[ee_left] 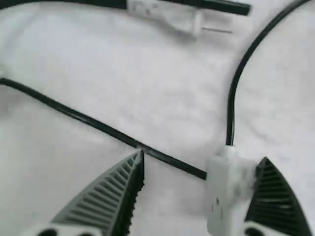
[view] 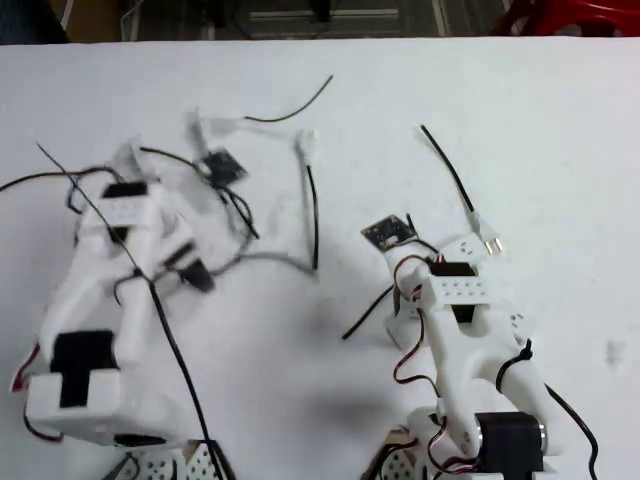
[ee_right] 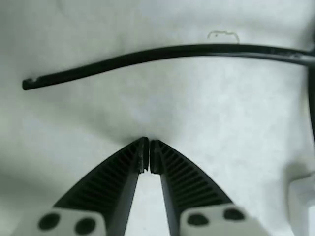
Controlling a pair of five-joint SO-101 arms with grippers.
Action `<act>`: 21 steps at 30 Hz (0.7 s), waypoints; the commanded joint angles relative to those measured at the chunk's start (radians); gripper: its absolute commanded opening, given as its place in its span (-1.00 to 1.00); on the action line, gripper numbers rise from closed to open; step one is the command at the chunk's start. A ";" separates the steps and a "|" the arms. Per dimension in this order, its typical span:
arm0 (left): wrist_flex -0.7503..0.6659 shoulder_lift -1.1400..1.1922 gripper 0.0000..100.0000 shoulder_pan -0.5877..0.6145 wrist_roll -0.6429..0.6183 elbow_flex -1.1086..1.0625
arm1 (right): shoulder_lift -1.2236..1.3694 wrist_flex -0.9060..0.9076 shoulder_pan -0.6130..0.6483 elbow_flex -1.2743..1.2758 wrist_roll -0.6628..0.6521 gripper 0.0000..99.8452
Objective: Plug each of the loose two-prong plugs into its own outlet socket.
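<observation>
The left gripper (ee_left: 202, 169) is spread wide low over the white table (ee_left: 98, 73). A white connector block (ee_left: 227, 189) on a black cord touches one finger's inner face, and a two-prong plug (ee_left: 172, 12) lies farther off. The right gripper (ee_right: 148, 157) is pressed together on nothing, near a black cable (ee_right: 162, 53). From above, both arms bend forward and down; another plug (view: 487, 241) lies beside the right arm and a red chair (view: 580, 15) stands beyond the table's far edge.
</observation>
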State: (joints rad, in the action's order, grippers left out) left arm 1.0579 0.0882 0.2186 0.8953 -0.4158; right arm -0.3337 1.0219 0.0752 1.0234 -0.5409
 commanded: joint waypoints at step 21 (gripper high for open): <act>0.226 0.499 -0.34 -0.128 -0.898 0.743 | -0.012 0.001 -0.004 0.002 -0.005 -0.96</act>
State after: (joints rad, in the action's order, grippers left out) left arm 1.2774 0.5439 0.1373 0.2570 0.2562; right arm -0.3337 1.0219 0.0736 1.0234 -0.5409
